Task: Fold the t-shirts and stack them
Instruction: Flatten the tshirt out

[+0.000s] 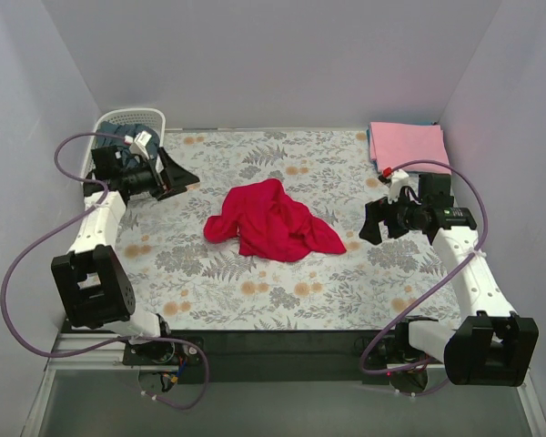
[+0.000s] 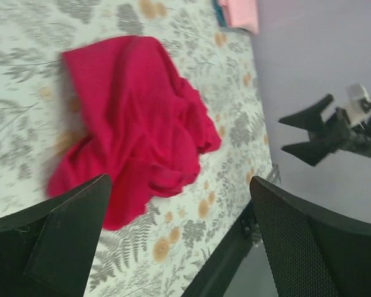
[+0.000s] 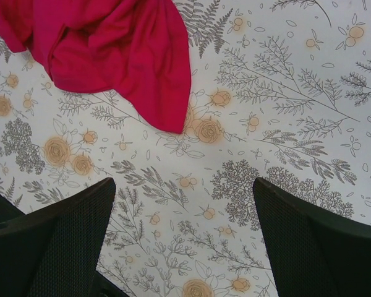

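Floral worktop (image 1: 346,273), red t-shirt (image 1: 271,221) crumpled at its middle — long axis left to right, nearer the right fingers (image 3: 55,241) than the left fingers (image 2: 62,235), both pairs spread apart and empty.

Four t-shirts (image 1: 271,221) (image 1: 408,144) (image 1: 126,133), one basket (image 1: 135,114), one floral cloth (image 1: 255,284)

1. A white cloth printed with grey ferns and pale orange flowers (image 1: 282,300) lies flat over the table, reaching from side wall to side wall.
2. A white plastic lattice basket (image 1: 127,116) stands upright in the far left corner, close against the walls.
3. Plain pale lilac-grey walls (image 1: 273,55) enclose the far side and both flanks.
4. A black strip (image 1: 282,364) runs along the near edge of the cloth.
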`<state>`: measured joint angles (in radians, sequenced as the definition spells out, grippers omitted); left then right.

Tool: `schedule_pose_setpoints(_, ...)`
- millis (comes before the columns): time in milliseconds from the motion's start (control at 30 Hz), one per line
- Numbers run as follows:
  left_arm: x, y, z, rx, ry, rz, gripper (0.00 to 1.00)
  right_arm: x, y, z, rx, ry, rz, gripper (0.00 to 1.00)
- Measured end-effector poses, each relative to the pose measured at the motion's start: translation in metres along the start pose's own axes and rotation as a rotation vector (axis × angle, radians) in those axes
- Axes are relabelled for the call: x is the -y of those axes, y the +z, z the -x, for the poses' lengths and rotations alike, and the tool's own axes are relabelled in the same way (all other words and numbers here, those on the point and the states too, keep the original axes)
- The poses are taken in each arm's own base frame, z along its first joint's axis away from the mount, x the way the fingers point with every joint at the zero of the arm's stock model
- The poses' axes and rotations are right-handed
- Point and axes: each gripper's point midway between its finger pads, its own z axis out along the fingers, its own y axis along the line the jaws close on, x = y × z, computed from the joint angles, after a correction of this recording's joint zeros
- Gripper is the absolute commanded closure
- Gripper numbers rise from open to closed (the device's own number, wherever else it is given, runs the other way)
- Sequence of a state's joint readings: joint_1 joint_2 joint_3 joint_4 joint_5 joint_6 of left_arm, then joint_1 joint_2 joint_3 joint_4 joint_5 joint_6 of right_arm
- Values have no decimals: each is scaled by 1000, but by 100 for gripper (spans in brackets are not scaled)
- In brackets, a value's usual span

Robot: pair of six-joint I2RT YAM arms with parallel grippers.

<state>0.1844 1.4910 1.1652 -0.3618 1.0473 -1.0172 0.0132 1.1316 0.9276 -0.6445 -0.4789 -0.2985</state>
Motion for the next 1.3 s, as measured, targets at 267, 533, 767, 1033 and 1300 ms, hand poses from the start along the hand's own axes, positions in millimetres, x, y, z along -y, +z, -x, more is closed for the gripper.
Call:
schedule_pose_setpoints(267, -15, -5, -24, -118, 223, 79, 16, -13, 15, -14, -88, -86, 43, 9)
schedule_pose_setpoints(533, 14, 32, -174, -496, 612, 11, 21, -29, 61, -59, -341, -131, 121, 29)
schedule_pose_setpoints(767, 26, 59, -215, -558, 945, -61, 21, -33, 85, -73, -414, -161, 147, 33)
schedule_pose_setpoints(1033, 9, 96, -237, -580, 1172, -109, 18, -33, 113, -73, -433, -211, 145, 33)
schedule_pose_setpoints(1300, -15, 120, -236, -578, 1303, -87, 19, -23, 134, -66, -431, -254, 95, 50)
